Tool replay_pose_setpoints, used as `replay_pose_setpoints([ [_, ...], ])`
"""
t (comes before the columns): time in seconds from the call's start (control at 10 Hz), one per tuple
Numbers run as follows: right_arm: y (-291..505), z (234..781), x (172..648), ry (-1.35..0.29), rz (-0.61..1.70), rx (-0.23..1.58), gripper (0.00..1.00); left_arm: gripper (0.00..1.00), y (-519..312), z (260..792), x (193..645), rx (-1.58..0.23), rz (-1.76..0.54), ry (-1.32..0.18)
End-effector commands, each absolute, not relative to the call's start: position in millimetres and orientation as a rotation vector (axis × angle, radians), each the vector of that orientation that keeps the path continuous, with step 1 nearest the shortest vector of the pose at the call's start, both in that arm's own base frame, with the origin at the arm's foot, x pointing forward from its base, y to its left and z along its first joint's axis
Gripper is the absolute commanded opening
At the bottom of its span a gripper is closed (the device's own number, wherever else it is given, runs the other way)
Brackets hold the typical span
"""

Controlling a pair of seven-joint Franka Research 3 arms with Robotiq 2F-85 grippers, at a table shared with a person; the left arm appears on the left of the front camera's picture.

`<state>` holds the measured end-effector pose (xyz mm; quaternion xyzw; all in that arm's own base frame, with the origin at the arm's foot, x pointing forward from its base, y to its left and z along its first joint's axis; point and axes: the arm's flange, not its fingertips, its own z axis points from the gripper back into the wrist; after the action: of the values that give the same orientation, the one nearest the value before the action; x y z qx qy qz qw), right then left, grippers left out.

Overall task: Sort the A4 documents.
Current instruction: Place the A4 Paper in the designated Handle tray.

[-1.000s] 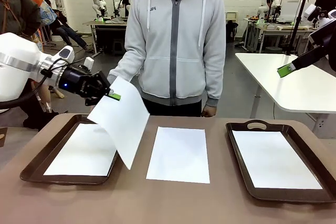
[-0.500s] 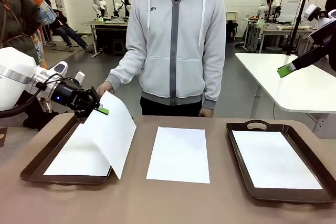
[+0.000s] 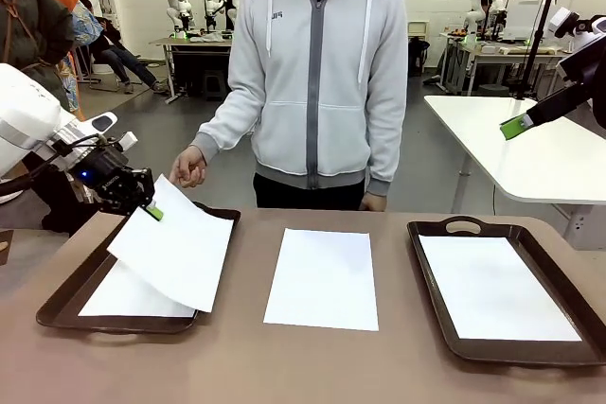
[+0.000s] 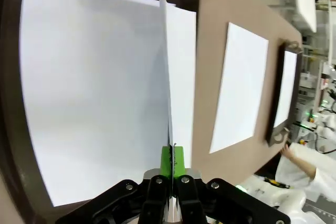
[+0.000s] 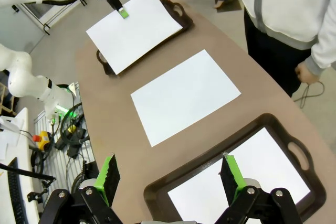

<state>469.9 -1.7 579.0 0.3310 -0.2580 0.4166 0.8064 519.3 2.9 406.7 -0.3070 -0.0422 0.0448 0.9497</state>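
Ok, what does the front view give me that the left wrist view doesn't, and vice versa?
Front view adds the person's hand near the far rim of the left dark brown rectangular tray, and the right gripper raised. Left wrist view adds a close look: the left gripper pinching the thin white A4 sheet, seen edge-on. Both show the loose white sheet mid-table and the right brown tray.

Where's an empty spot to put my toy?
Bare table lies between the middle sheet and the right tray, and along the near edge. The left tray is crowded: the left gripper holds a sheet over it.
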Motion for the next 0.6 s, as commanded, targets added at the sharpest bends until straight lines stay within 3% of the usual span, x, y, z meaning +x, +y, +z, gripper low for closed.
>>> replay_pose_setpoints([
  [0.0,-0.7,578.2,469.5,-0.545,0.899,0.703,1.00,0.01,-1.6,399.1,533.0,-0.542,0.109,-0.034],
  [0.5,-0.7,578.2,469.5,-0.545,0.899,0.703,1.00,0.01,7.4,370.9,557.6,-0.466,0.099,0.020],
])
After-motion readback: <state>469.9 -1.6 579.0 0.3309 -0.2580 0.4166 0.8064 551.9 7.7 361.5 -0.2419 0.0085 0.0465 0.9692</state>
